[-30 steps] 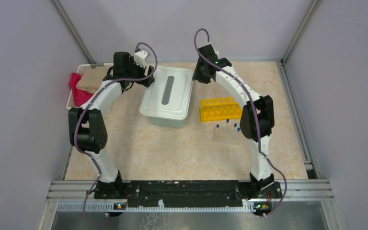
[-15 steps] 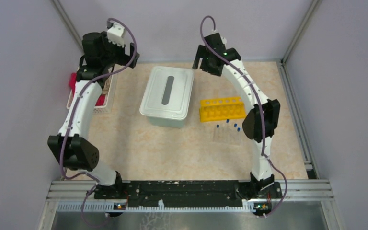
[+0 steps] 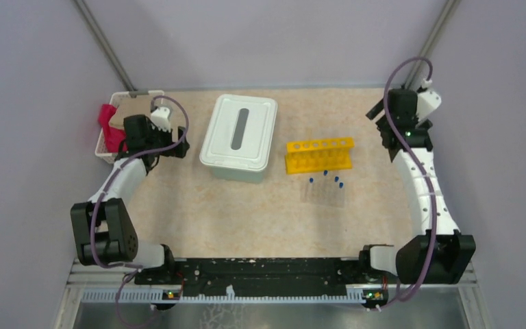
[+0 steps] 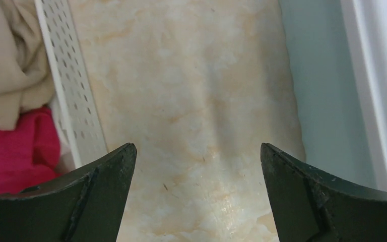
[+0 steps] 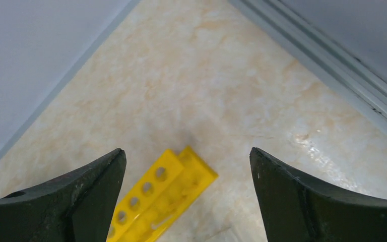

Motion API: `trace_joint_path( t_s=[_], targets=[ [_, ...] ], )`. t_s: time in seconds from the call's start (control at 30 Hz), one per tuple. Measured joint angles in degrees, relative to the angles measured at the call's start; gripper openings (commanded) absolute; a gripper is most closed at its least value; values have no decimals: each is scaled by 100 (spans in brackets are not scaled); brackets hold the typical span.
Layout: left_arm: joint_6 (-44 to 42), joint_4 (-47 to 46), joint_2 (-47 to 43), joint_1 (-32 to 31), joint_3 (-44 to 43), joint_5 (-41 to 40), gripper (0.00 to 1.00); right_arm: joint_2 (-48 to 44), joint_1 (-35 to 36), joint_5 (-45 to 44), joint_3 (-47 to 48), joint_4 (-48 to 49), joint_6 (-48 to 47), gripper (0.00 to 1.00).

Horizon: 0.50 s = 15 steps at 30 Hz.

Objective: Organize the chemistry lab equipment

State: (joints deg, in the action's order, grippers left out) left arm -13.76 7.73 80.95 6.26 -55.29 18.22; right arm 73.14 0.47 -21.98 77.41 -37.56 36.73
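The yellow tube rack (image 3: 318, 154) stands right of centre on the table, and its end (image 5: 166, 194) shows below my right gripper. Several clear test tubes with blue caps (image 3: 325, 188) lie flat just in front of the rack. My right gripper (image 3: 379, 113) (image 5: 186, 151) hangs open and empty near the back right corner, above and right of the rack. My left gripper (image 3: 178, 145) (image 4: 196, 151) is open and empty too. It is low over bare table between the white basket and the lidded box.
A pale lidded box (image 3: 240, 137) (image 4: 327, 101) with a grey slot in its lid stands at centre back. A white perforated basket (image 3: 104, 140) (image 4: 70, 91) holds a tan cloth (image 4: 5, 60) and a red cloth (image 4: 15, 156) at the left. Grey walls and rails enclose the table.
Both arms left the box lid. The left arm swung out and down beside the basket. The right arm swung to the far right. Both grippers opened wider.
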Motion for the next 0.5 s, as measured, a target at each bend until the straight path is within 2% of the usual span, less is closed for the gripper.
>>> trace_joint_path(
  t_s=[0.1,0.27,0.5],
  targets=[
    [2,-487,-17,0,597,7,99,-286,-28,-660,-1272,813,-22,99],
    [184,-1110,28,0,1060,245,99,-413,-26,-1390,-3283,1882,-291,99],
    [538,-3311,-42,0,2599,632,99,-680,-26,-1912,-4942,4026,-817,99]
  ],
)
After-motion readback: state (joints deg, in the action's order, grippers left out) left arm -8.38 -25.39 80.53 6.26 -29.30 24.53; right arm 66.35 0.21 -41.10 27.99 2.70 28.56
